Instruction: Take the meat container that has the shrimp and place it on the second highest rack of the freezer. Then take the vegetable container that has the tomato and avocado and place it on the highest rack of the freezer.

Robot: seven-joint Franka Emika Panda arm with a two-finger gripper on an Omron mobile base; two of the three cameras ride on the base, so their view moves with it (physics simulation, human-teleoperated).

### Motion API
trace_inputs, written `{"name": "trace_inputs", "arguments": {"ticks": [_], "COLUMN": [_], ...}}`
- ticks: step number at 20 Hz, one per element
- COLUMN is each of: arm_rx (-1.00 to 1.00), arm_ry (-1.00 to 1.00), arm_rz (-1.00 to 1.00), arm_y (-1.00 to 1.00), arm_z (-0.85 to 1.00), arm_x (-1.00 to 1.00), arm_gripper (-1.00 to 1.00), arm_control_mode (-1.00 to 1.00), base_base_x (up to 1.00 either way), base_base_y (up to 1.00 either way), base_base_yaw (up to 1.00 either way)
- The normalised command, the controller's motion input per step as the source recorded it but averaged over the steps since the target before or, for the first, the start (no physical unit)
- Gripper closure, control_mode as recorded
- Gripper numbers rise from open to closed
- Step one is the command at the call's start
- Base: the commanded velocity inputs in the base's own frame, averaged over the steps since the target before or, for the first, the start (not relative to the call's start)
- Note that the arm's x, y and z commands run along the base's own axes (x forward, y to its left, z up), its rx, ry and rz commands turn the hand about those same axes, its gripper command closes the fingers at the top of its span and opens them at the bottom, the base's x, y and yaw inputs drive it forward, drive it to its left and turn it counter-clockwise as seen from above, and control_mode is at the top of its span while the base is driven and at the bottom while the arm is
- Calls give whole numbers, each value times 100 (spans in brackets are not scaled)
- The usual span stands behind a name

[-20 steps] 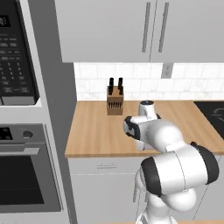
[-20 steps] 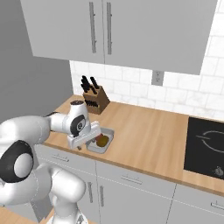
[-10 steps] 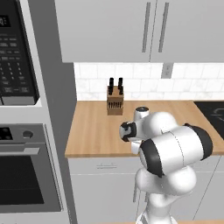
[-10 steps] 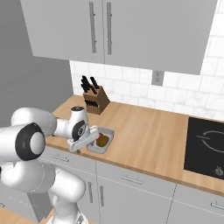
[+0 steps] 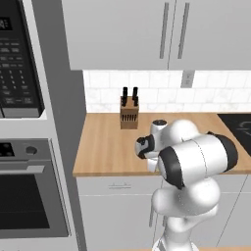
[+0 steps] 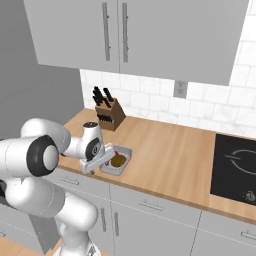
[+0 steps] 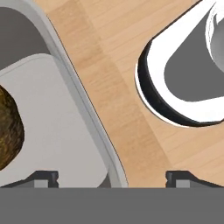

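A long light wooden countertop [image 6: 170,155] runs under pale grey wall cupboards [image 6: 150,35], with a built-in oven and microwave column [image 5: 22,127] standing at its left end and a black glass hob [image 6: 235,170] set into its right end. The white arm folds low over the front edge of the counter. Against the tiled wall stands a brown wooden knife block [image 6: 110,114] with black handles sticking up. Near the front edge lies a shallow grey rectangular tray [image 6: 123,160], the vegetable container, with an olive-brown rounded fruit [image 6: 118,160] in it and a touch of red just behind that. The two-finger gripper [image 6: 101,160] sits right at the tray's near left rim. From the hand camera its dark fingertips [image 7: 43,177] stand wide apart, one over the tray's floor [image 7: 57,127] and one over bare wood, with the rim between them and nothing held.
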Motion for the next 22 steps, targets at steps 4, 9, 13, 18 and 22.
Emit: {"name": "trace_inputs", "arguments": {"ticks": [4, 9, 13, 18, 22], "arm_rx": [-1, 0, 0, 0, 0], "arm_ry": [0, 3, 4, 0, -9], "arm_rz": [-17, -15, -13, -2, 0], "arm_y": [-7, -15, -16, -2, 24], "arm_z": [-9, 0, 0, 44, 74], "arm_x": [0, 0, 0, -70, -100], "arm_gripper": [100, 100, 100, 100, 100], "arm_control_mode": [-100, -100, -100, -100, -100], "base_base_x": [0, 0, 0, 0, 0], "base_base_y": [0, 0, 0, 0, 0], "base_base_yaw": [0, 0, 0, 0, 0]}}
